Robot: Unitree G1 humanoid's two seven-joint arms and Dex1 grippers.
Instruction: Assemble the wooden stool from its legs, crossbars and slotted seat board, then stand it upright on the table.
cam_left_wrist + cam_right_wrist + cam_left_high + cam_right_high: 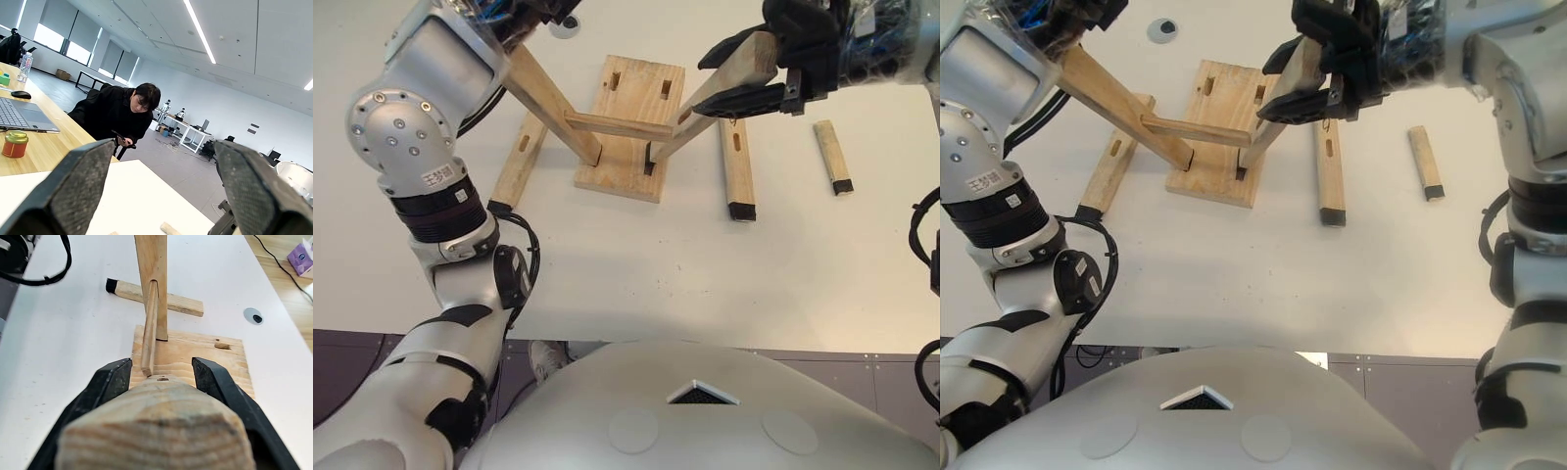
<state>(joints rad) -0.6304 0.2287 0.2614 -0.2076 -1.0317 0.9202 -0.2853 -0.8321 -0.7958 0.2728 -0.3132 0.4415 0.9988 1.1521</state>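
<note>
The slotted seat board (631, 147) lies flat on the white table. Two legs stand on it, with a crossbar (622, 124) in the left one, its other end still free. My right gripper (710, 83) is shut on the upper part of the right leg (744, 64); in the right wrist view its fingers (110, 382) clamp the leg's sides. The left leg (548, 98) rises toward my left gripper (533, 15), near its top end. In the left wrist view that gripper (164, 147) stands open with nothing between its pads.
A loose leg (519, 162) lies left of the board and another (737, 166) lies to its right. A short crossbar (832, 157) rests farther right. A small grey disc (1163, 29) sits at the back. The near table is bare.
</note>
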